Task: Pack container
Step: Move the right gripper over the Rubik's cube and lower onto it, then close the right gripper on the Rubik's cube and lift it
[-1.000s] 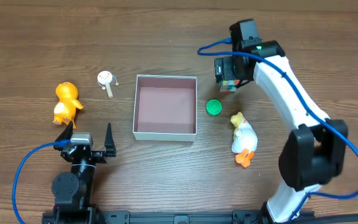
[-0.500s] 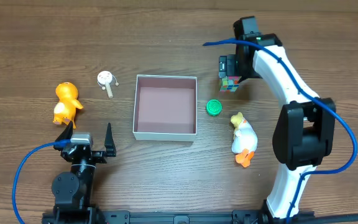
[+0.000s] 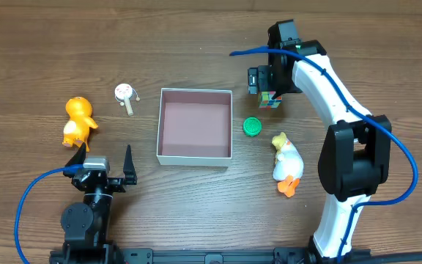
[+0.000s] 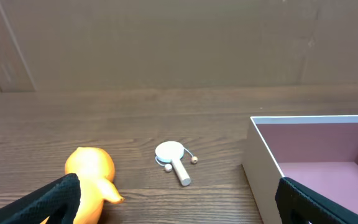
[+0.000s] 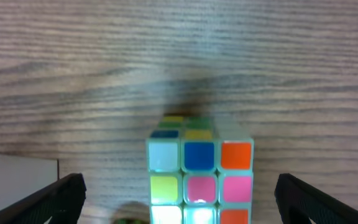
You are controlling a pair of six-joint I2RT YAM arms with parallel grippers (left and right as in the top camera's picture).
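Wood-grain table [image 3: 196, 29] carries everything. The container [image 3: 195, 92] sits at its middle, a square shallow box with thin white walls and a dusty pink floor, nothing lying inside. In the left wrist view its far left corner and pink floor [image 4: 263, 165] fill the right side.

The right gripper [image 3: 266, 86] hangs over a colour cube [image 3: 272, 100] that stands on the table beyond the container's far right corner. Its jaws are spread wide, one finger well off each side of the cube and neither touching it. In the right wrist view the cube [image 5: 199, 180] shows white, blue and orange squares in its upper row, with yellow and two pinks beneath.

The left gripper [image 3: 102, 152] rests low near the table's front edge, jaws also spread wide, with only bare table between them.

A green cap [image 3: 252, 127] lies just right of the container, and a white duck [image 3: 286, 165] with orange feet lies nearer the front. On the left are an orange duck [image 3: 78, 121] and a small white paddle toy [image 3: 126, 95]; the marks on its disc are too small to read.
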